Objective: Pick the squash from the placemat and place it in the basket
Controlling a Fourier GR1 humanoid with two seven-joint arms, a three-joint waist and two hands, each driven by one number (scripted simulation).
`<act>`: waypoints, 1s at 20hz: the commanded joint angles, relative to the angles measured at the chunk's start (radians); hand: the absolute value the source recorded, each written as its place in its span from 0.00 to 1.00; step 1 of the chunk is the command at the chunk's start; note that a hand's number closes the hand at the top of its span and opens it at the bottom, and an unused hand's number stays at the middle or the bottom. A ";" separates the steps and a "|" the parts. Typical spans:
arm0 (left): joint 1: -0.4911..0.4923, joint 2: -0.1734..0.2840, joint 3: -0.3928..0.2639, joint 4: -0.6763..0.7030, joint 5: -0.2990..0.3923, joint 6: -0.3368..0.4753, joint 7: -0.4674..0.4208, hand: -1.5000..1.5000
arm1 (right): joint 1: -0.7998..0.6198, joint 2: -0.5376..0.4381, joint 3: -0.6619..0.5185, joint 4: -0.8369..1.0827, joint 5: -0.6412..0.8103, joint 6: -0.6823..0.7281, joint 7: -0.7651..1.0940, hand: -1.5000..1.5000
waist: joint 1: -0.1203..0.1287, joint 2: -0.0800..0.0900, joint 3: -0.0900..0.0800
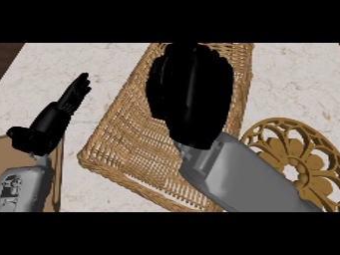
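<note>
The right hand [187, 97] hangs over the wicker basket [128, 144], back turned up, its fingers bent downward over the weave; whether they close round anything cannot be told, and the squash is nowhere to be seen; it may be hidden beneath that hand. The left hand [58, 112] rests at the view's left over the marble counter [297, 84], fingers straight, holding nothing. A gold openwork placemat [305, 164] lies just right of the basket, partly covered by the right forearm.

Basket [128, 144] left of placemat [316, 164]
</note>
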 commanded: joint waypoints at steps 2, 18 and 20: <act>-0.007 0.004 -0.006 -0.027 0.005 -0.008 0.028 0.50 | -0.031 0.011 -0.029 0.184 0.009 -0.206 0.108 1.00 | 0.000 0.007 0.001; 0.025 -0.024 -0.021 -0.089 0.003 0.020 0.079 0.50 | 0.021 0.012 -0.142 0.303 0.046 -0.407 -0.103 0.00 | -0.029 0.003 0.001; 0.003 -0.006 -0.003 -0.065 -0.016 0.037 0.071 0.50 | 0.018 0.012 -0.125 0.204 0.051 -0.309 -0.069 0.00 | -0.038 0.000 0.001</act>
